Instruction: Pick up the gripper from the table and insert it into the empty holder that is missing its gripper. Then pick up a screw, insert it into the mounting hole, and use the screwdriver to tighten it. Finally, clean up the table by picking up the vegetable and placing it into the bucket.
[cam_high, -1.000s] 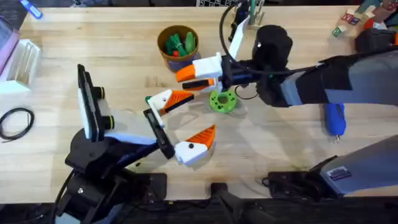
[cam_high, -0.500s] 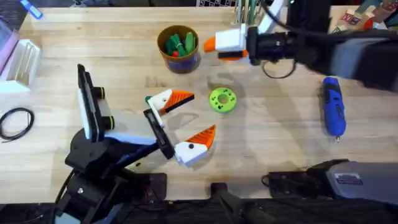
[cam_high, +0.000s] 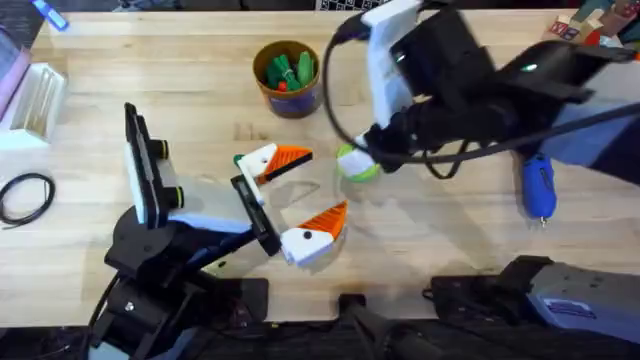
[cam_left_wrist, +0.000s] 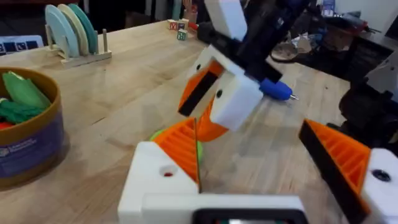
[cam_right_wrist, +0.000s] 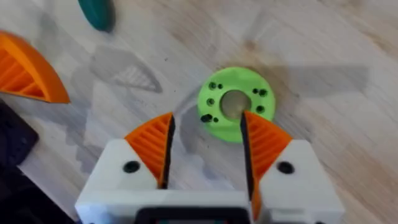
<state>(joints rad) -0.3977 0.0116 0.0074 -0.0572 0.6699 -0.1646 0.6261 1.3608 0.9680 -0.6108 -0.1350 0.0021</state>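
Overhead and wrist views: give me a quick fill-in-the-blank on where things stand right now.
1. The vegetables lie inside the ____.
2. The right gripper hangs above the green ____.
3. The blue screwdriver lies on the ____.
4. The left gripper has its fingers ____.

Missing words: bucket; disc; table; open

table (cam_high: 200, 90): pale wood, visible grain, smooth satin finish
green disc (cam_right_wrist: 236, 102): matt bright green plastic, drilled holes
right gripper (cam_right_wrist: 207, 152): matt white plastic fingers, orange ribbed pads
left gripper (cam_high: 300, 195): same white plastic, orange ribbed pads
screwdriver (cam_high: 538, 190): glossy blue plastic
bucket (cam_left_wrist: 28, 146): smooth mustard wall, blue-purple base band
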